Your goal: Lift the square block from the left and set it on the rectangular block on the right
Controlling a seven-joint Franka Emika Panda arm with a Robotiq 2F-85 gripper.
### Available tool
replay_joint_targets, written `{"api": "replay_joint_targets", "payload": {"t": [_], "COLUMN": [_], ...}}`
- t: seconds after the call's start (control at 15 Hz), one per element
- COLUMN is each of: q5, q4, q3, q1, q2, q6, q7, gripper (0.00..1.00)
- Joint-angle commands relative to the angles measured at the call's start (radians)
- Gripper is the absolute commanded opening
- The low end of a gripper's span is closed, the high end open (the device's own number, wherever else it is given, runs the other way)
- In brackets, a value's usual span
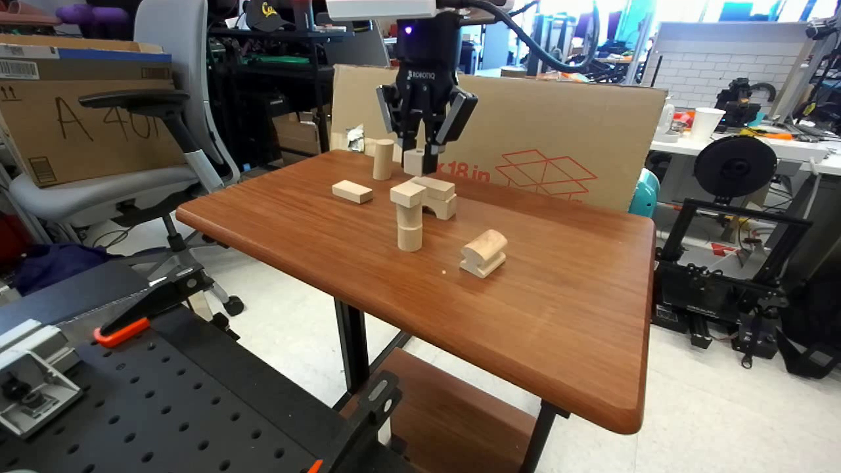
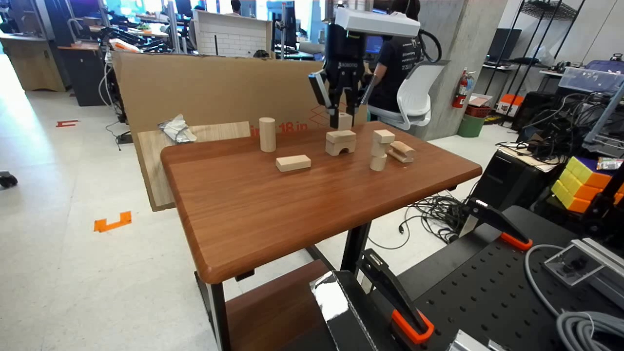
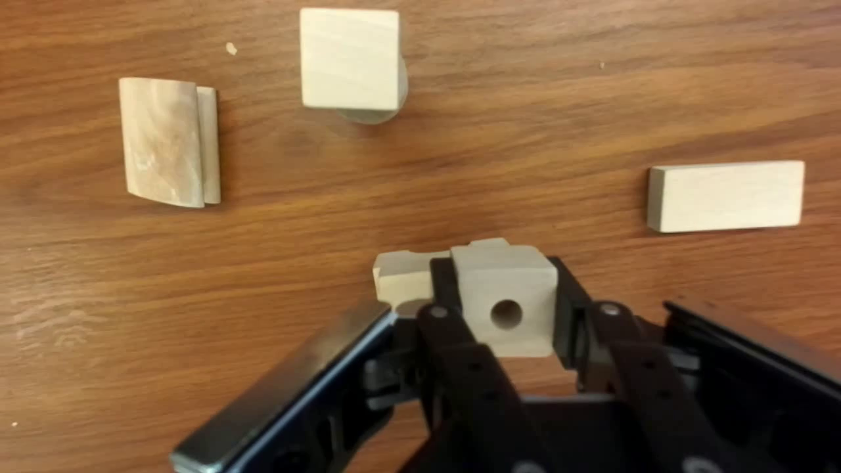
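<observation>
Wrist view: my pincer (image 3: 506,292) pinches the square block (image 3: 502,277). In an exterior view, rectangular block (image 2: 341,136) close by, atop arch (image 2: 332,147); open counter (image 2: 302,204) out to near edge.

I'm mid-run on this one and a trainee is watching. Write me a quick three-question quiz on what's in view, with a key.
1. Open question: what is between the pads of the gripper?
2. True or false: the tall cylinder stands upright on the table.
3. Multiple choice: what shape is the bottom piece of the tower?
A) arched
B) cylindrical
C) square-sided

Key
1. A small cube with a round hole in it.
2. True.
3. B
</observation>
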State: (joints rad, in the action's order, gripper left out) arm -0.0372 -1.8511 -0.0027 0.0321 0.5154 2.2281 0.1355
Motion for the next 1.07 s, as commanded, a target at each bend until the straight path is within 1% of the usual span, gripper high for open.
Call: {"api": "replay_joint_targets", "payload": {"t": [0.0,0.67,0.73,0.8,0.93,1.0], "q5": [-0.001,-0.012,-0.013,-0.013,-0.013,-0.014], "q4": [0.043,0.078,0.081,0.082,0.076,0.072], "q3": [-0.011,-0.029,-0.03,-0.029,-0.027,-0.026], "q1": [-0.008,-0.011,-0.01,-0.01,-0.01,-0.011], "q2": [0.03,0.063,0.067,0.069,0.065,0.059], "q6": [-0.034,-0.05,-0.053,-0.053,-0.05,-0.049], "q7": [-0.032,-0.043,-0.042,-0.042,-0.046,-0.051], "gripper": [0.09,0.09,0.59,0.6,0.73,0.82]}}
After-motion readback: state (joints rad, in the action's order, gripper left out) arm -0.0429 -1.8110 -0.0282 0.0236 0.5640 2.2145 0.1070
